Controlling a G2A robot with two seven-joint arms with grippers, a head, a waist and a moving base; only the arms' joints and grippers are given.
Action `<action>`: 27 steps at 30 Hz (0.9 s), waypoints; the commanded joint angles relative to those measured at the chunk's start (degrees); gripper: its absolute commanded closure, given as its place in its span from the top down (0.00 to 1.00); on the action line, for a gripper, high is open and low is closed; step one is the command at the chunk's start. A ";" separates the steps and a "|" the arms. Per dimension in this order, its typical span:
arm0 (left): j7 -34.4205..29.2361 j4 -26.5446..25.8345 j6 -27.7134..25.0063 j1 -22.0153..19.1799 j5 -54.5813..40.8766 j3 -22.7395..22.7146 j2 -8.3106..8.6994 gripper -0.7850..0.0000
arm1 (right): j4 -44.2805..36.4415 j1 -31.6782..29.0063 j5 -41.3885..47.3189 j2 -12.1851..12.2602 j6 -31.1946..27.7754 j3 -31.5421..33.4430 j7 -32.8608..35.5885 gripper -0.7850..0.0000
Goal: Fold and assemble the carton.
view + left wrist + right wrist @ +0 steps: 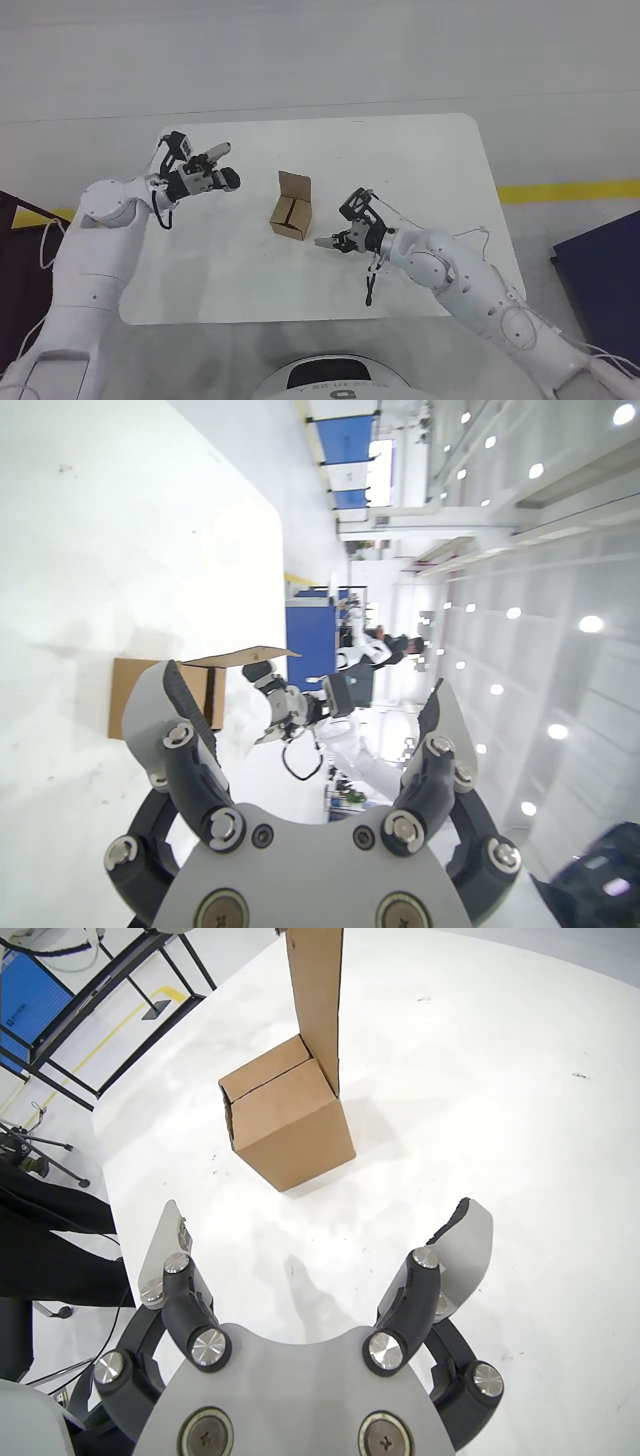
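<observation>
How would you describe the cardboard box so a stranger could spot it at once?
Look at the white table with rounded corners. Near its middle, between the left gripper and the right gripper, stands a small box. It is the only brown cardboard thing there, with one flap sticking straight up above its folded top.

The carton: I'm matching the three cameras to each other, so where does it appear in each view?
Top view: the carton sits near the middle of the table.
Left wrist view: the carton lies beyond the left gripper, partly behind one of its fingers.
Right wrist view: the carton is ahead of the open right gripper, apart from it.
Shared landmark: its one raised flap.
</observation>
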 commanded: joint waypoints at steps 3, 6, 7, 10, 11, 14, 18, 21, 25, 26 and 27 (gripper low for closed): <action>0.33 8.48 -5.05 -4.61 -2.49 4.90 -2.12 1.00 | 0.00 0.00 -0.01 0.00 -0.01 0.00 0.01 1.00; 2.28 14.05 -8.70 -8.49 -1.55 9.28 -4.13 1.00 | 0.00 0.00 -0.01 0.00 -0.01 0.00 0.01 1.00; 3.53 15.99 -9.63 -9.78 -1.29 10.57 -4.84 1.00 | -0.10 -0.44 0.48 -0.11 -0.20 -0.37 -0.16 1.00; 5.19 21.07 -11.37 -12.92 -0.90 14.34 -7.02 1.00 | -0.72 -0.27 -3.33 -0.95 2.47 -2.86 -1.71 1.00; 5.39 22.51 -11.69 -13.80 -0.45 15.56 -7.70 1.00 | -0.88 -0.02 -6.33 -1.39 4.39 -4.35 -2.35 1.00; 5.21 26.28 -12.25 -15.79 0.27 18.56 -9.59 1.00 | -0.58 0.84 -9.29 -3.05 9.06 -8.25 -4.38 1.00; 2.65 30.29 -11.09 -17.22 -0.23 21.33 -11.72 1.00 | 2.48 2.68 -9.24 -4.99 11.90 -10.85 -7.42 1.00; -0.06 32.59 -9.73 -17.90 -2.32 22.02 -12.93 1.00 | 5.04 3.90 -8.90 -6.03 12.50 -11.63 -8.93 1.00; -2.60 35.55 -10.14 -18.41 -4.50 21.50 -13.57 1.00 | 8.21 5.41 -10.94 -7.47 15.02 -13.32 -9.61 1.00; -3.48 36.01 -10.00 -18.56 -4.73 21.39 -13.63 1.00 | 9.05 5.82 -11.20 -7.81 15.53 -13.59 -9.73 1.00; -4.13 36.37 -10.30 -18.83 -4.52 21.33 -13.64 1.00 | 9.76 6.17 -11.29 -8.14 15.80 -13.83 -9.94 1.00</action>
